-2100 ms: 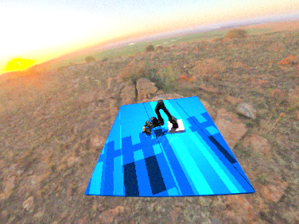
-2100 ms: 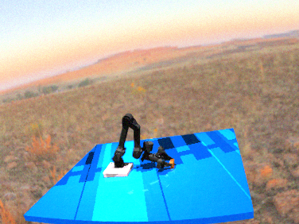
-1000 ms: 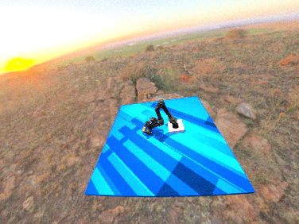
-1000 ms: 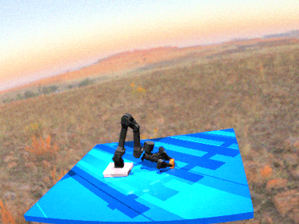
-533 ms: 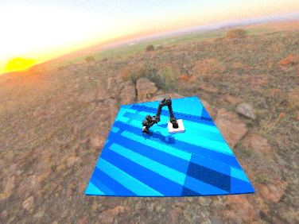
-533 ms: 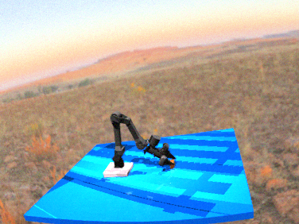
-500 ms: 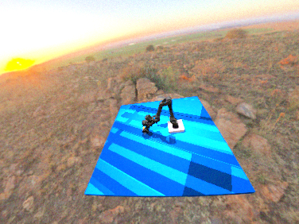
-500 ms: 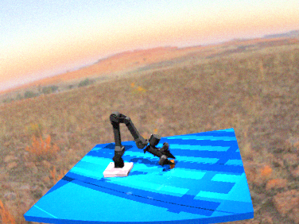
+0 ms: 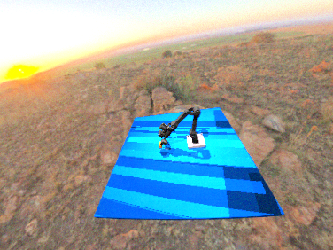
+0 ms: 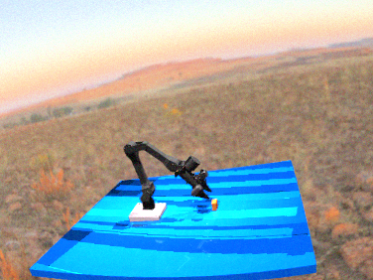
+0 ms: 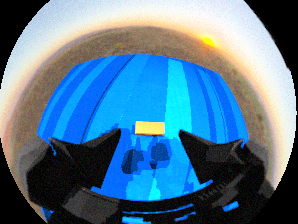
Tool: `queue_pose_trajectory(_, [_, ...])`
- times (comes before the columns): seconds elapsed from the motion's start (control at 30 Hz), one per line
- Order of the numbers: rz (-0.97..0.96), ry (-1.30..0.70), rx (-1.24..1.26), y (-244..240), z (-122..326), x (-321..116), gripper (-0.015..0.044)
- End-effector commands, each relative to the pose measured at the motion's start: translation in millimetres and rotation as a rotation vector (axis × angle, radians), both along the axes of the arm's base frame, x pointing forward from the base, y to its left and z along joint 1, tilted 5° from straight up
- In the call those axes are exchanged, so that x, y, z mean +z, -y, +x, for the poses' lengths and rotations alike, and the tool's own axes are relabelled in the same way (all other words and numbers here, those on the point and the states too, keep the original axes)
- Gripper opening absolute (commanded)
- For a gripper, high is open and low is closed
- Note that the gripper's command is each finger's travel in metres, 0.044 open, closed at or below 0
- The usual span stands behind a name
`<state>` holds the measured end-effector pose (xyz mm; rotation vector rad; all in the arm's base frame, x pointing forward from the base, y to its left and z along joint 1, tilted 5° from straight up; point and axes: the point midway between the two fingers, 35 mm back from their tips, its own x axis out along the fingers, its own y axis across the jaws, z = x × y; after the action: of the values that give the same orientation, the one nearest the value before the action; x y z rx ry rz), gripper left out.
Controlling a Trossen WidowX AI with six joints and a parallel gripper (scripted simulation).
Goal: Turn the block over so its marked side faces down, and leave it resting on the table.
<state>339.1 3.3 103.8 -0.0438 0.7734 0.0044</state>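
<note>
Open gripper with fingers apart, orange block near, well inside the blue table's edges

A low sun glows — dry, rocky grassland surrounds the blue-striped table.

Between the open fingers of the gripper there is free room, wide enough for the block. Nothing visible stands between them and it. The white base blocks passage only at the arm's foot.
</note>
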Motion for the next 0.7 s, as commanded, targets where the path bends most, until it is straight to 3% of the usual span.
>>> queue_pose_trajectory(0.0, [-0.001, -0.029, -0.01, 1, -7, 4, 0.044])
queue_pose_trajectory(0.13, [-0.001, -0.077, -0.012, 1, -1, 7, 0.044])
queue_pose_trajectory(0.67, [-0.008, -0.604, -0.032, 0, 30, 38, 0.044])
